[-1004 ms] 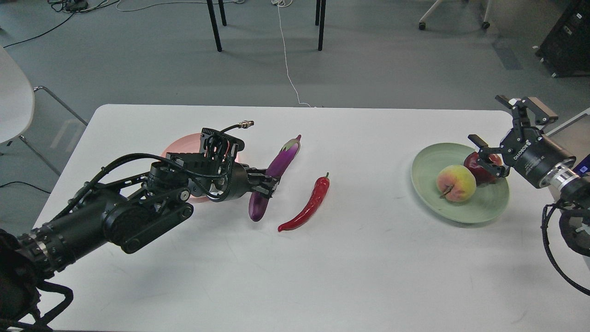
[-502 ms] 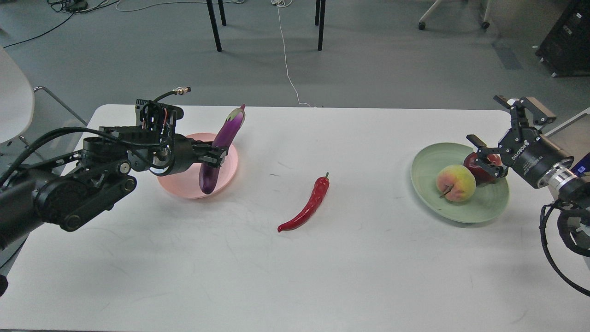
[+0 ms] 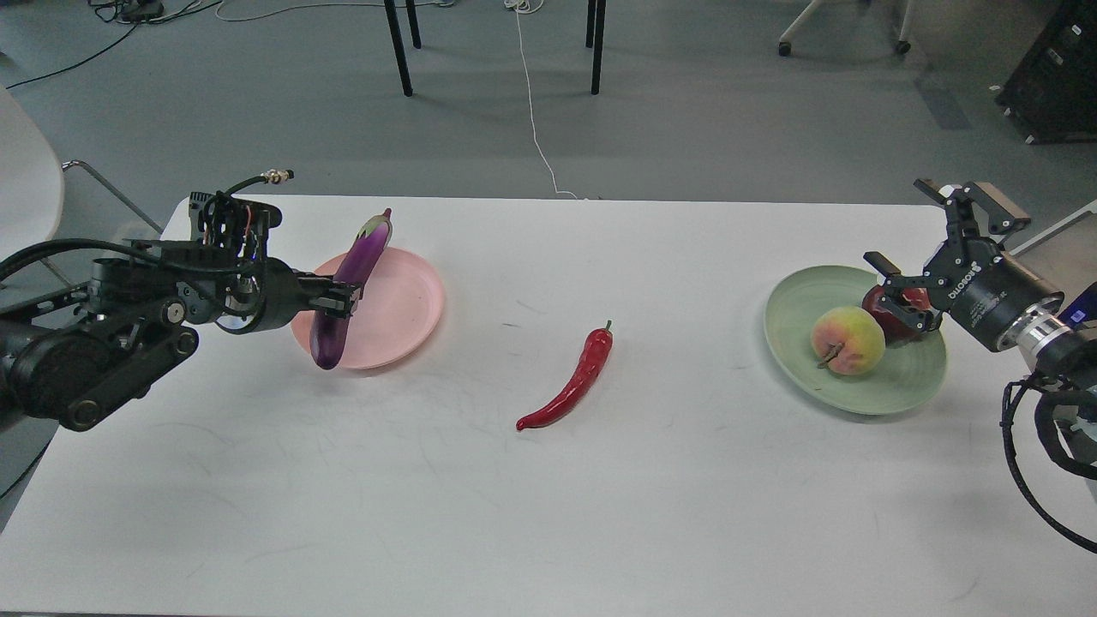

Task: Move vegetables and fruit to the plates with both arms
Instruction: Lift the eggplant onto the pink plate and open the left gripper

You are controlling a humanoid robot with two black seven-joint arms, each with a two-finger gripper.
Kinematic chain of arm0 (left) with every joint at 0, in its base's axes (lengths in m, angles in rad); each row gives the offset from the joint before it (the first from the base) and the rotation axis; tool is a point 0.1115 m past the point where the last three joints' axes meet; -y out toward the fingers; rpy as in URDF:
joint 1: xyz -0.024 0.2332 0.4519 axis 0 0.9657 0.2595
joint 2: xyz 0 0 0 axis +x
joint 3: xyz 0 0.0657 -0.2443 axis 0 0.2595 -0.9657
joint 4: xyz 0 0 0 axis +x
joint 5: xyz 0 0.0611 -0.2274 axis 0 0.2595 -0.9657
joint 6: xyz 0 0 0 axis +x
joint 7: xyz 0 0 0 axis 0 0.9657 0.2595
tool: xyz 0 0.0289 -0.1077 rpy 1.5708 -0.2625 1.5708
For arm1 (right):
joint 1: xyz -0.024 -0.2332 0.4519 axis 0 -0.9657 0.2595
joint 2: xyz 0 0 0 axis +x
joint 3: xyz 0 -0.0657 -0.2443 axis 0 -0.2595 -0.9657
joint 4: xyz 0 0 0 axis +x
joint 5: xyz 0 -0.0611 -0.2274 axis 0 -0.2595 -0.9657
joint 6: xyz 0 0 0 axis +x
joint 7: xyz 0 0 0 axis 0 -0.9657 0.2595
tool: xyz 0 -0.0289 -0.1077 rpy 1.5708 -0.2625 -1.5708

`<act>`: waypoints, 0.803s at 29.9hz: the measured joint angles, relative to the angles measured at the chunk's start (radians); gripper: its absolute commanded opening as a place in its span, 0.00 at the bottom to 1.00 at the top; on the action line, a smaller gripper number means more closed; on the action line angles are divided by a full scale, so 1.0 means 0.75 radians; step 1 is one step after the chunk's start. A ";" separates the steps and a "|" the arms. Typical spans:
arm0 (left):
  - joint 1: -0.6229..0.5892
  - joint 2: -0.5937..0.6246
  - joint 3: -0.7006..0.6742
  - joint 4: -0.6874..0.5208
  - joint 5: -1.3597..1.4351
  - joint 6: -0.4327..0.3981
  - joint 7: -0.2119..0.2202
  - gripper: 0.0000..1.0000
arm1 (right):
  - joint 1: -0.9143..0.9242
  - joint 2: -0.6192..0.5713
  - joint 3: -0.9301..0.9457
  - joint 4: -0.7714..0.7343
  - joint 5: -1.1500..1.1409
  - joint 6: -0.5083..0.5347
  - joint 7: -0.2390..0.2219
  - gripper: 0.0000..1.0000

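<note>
On the pale green round plate [image 3: 891, 390], at the right side of the white worktop [image 3: 548, 506], sit both fruits: the yellow-pink peach [image 3: 847, 341] and the dark red round fruit [image 3: 893, 310]. The right pincer [image 3: 902, 296] stands with its fingers spread well above the red fruit, apparently released rather than clenched, so the fruit half looks done.

The left pincer [image 3: 341, 298] is clenched on the long glossy purple eggplant [image 3: 350, 289] at about mid-length, holding it over the left rim of the pale pink round plate [image 3: 407, 304], which extends to that pincer's right. The eggplant's long axis runs steeply: cap up and away from the pincer, blunt end down toward the plate's near rim. It is not yet set down.

The curved shiny red chili [image 3: 570, 384] lies untouched on the worktop, well to the right of the left pincer, stem pointing away.
</note>
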 measured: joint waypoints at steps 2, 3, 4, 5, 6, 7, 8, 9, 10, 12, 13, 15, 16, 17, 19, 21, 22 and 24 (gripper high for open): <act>0.002 -0.002 0.000 0.008 0.000 0.003 -0.001 0.50 | 0.000 0.000 0.000 0.004 0.000 0.000 0.000 0.98; 0.003 -0.005 0.000 0.011 0.000 0.004 -0.001 0.53 | 0.000 -0.001 0.000 0.008 0.000 0.000 0.000 0.98; 0.003 -0.007 0.000 0.014 0.000 0.004 -0.002 0.58 | 0.000 -0.001 0.000 0.013 0.000 0.000 -0.001 0.98; 0.003 -0.008 0.000 0.015 0.000 0.004 -0.002 0.63 | 0.000 -0.002 0.000 0.017 0.000 0.000 -0.001 0.98; 0.003 -0.009 0.000 0.017 0.000 0.005 -0.002 0.67 | 0.000 -0.002 0.000 0.020 0.000 0.000 -0.001 0.98; 0.003 -0.010 0.000 0.018 0.000 0.005 -0.002 0.72 | 0.001 -0.003 0.000 0.021 0.000 0.000 -0.001 0.98; 0.003 -0.011 0.000 0.019 0.000 0.005 -0.002 0.76 | 0.001 -0.003 0.000 0.022 0.000 0.000 -0.001 0.98; 0.003 -0.011 0.000 0.020 0.000 0.005 -0.002 0.79 | 0.001 -0.004 0.001 0.022 0.000 0.000 -0.001 0.98; 0.004 -0.011 0.000 0.020 0.000 0.005 -0.002 0.82 | 0.001 -0.004 0.001 0.023 0.000 0.000 -0.001 0.98; 0.004 -0.011 0.000 0.020 0.000 0.006 -0.002 0.85 | 0.001 -0.004 0.002 0.023 0.000 0.000 -0.001 0.98; 0.003 -0.009 0.000 0.020 0.000 0.006 -0.002 0.86 | 0.001 -0.004 0.002 0.023 0.000 0.000 -0.001 0.98; 0.003 -0.006 0.000 0.020 0.000 0.007 -0.002 0.89 | 0.001 -0.005 0.002 0.026 0.000 0.000 -0.001 0.98; 0.003 -0.005 0.000 0.020 0.000 0.007 -0.002 0.92 | 0.000 -0.007 0.002 0.028 0.000 0.000 -0.001 0.98; 0.001 -0.004 0.000 0.020 0.000 0.007 -0.002 0.94 | -0.001 -0.012 0.002 0.029 0.000 0.000 -0.001 0.98; -0.008 -0.004 -0.001 0.020 0.003 0.007 -0.004 0.96 | -0.002 -0.018 0.002 0.032 0.000 0.000 -0.001 0.98; -0.017 -0.005 -0.003 0.013 0.005 0.007 -0.014 0.96 | -0.004 -0.021 0.002 0.034 0.000 0.000 -0.001 0.98; -0.024 -0.007 -0.005 0.004 0.006 0.007 -0.025 0.97 | -0.004 -0.021 0.002 0.035 0.000 0.000 -0.001 0.98; -0.049 -0.013 -0.005 -0.030 0.008 0.007 -0.041 0.97 | -0.004 -0.023 0.002 0.035 0.000 0.000 0.000 0.98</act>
